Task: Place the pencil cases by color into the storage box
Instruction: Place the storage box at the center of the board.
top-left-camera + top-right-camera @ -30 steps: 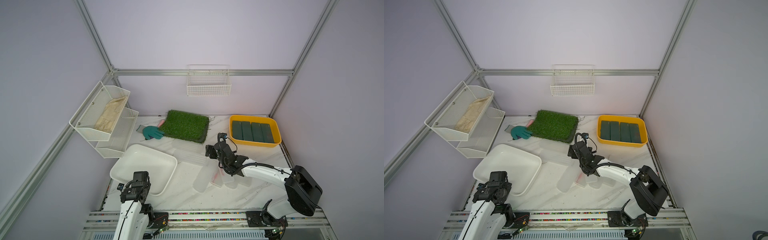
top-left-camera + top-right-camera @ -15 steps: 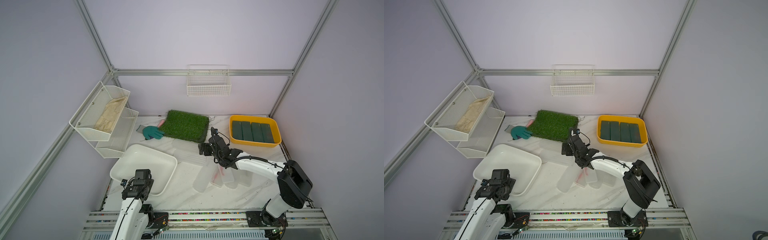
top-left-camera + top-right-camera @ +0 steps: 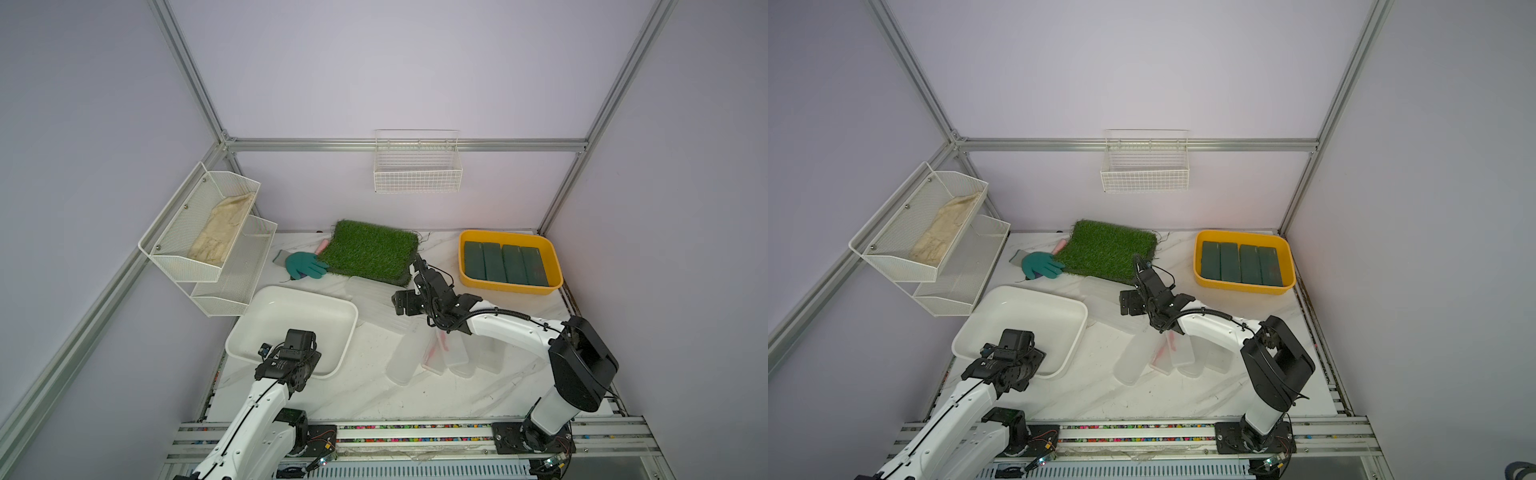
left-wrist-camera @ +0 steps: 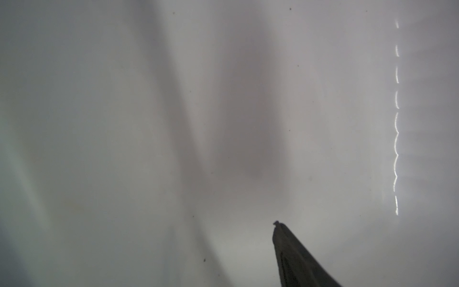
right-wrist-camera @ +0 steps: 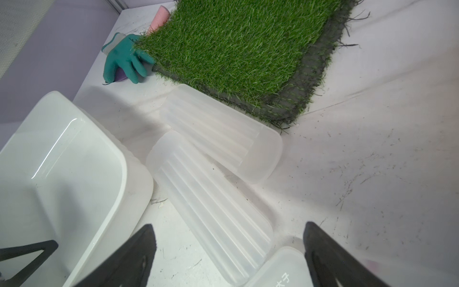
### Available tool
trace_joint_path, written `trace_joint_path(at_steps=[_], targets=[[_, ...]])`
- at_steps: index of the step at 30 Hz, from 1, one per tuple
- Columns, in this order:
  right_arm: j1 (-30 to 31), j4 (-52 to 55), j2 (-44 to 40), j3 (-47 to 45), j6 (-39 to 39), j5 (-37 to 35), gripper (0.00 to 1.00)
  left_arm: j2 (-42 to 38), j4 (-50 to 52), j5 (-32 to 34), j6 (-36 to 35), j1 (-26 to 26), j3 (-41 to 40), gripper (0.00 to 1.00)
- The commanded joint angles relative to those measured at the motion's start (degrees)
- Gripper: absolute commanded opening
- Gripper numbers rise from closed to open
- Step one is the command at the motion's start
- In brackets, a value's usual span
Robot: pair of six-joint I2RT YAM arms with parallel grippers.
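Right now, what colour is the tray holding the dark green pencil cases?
Yellow. The tray shows best in a top view.

left arm [image 3: 254,409] white links, black joint housings, thin black wires; right arm [image 3: 511,328] same white shells, bulky black elbow motor, black corrugated cable at wrist; fingers [image 5: 129,258] black, tapered

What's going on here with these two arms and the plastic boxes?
A two-armed robot is sorting pencil cases by color. Four dark green cases lie side by side in the yellow tray. Frosted white cases lie on the table. The right gripper hangs open above two of them, near the grass mat, gripping nothing. The left gripper hovers low over the white tray; only the empty tray floor lies beneath it.
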State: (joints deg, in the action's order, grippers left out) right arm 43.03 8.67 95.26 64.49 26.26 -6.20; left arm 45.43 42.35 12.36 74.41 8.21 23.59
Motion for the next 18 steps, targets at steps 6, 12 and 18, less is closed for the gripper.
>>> trace_joint_path(at_steps=[6,12,18], targets=[[-0.4,5.91,4.93,4.82,-12.62,9.28,0.96,-4.81,2.78,3.65,-2.41,5.66,6.35,0.75],[-0.38,6.8,9.09,6.66,-17.79,11.46,0.96,-6.19,5.82,5.05,-5.85,9.36,9.13,0.89],[-0.31,7.71,12.47,9.24,-20.17,11.95,0.96,-4.6,5.82,6.04,-11.92,12.15,13.67,0.92]])
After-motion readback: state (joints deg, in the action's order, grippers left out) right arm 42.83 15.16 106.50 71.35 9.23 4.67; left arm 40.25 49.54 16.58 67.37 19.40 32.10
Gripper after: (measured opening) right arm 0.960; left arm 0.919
